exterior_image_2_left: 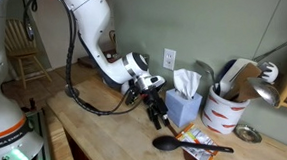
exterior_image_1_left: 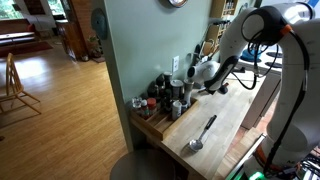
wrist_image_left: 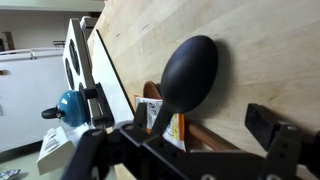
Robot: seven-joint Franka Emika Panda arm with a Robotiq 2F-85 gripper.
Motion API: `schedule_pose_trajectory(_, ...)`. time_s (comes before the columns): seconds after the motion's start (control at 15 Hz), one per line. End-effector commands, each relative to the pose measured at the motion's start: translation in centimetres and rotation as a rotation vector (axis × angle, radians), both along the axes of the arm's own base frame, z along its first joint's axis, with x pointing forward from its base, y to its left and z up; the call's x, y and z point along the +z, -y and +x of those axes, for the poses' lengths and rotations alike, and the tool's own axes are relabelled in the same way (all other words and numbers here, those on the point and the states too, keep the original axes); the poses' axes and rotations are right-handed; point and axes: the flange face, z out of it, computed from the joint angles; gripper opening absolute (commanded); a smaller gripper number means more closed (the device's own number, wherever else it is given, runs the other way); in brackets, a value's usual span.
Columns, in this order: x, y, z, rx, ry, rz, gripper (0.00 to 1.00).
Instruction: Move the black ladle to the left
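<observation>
In an exterior view the gripper (exterior_image_1_left: 216, 85) hangs over the back of the wooden counter (exterior_image_1_left: 228, 112), near a cluster of bottles (exterior_image_1_left: 160, 97). The black ladle (exterior_image_1_left: 201, 134) lies flat on the counter, apart from the gripper, with its bowl toward the front edge.

In an exterior view the gripper (exterior_image_2_left: 156, 117) points down just beside a blue tissue box (exterior_image_2_left: 185, 105). It is above the ladle's bowl and not touching it. The ladle (exterior_image_2_left: 166, 144) lies with its handle running across an orange packet (exterior_image_2_left: 195, 149), toward a striped crock (exterior_image_2_left: 222, 113).

In the wrist view the ladle's bowl (wrist_image_left: 188, 72) rests on the wood. The gripper (wrist_image_left: 185, 150) is spread wide with nothing in its grasp.
</observation>
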Motion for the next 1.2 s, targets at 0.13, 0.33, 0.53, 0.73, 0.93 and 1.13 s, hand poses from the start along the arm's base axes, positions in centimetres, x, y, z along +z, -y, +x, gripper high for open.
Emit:
schedule_pose_trajectory(0.13,-1.6,2.3,0.4,-0.041,-0.051,-0.039,1.00)
schedule_pose_trajectory(0.33,-1.8,3.5,0.0,-0.078,-0.075,-0.053,1.00)
schedule_pose_trajectory(0.53,-2.0,4.4,-0.3,-0.096,-0.102,-0.052,1.00)
schedule_pose_trajectory(0.73,-2.2,4.8,-0.4,-0.100,-0.121,-0.048,1.00)
schedule_pose_trajectory(0.93,-2.3,5.1,-0.4,-0.101,-0.134,-0.045,1.00)
schedule_pose_trajectory(1.13,-2.4,5.2,-0.3,-0.103,-0.139,-0.040,0.65)
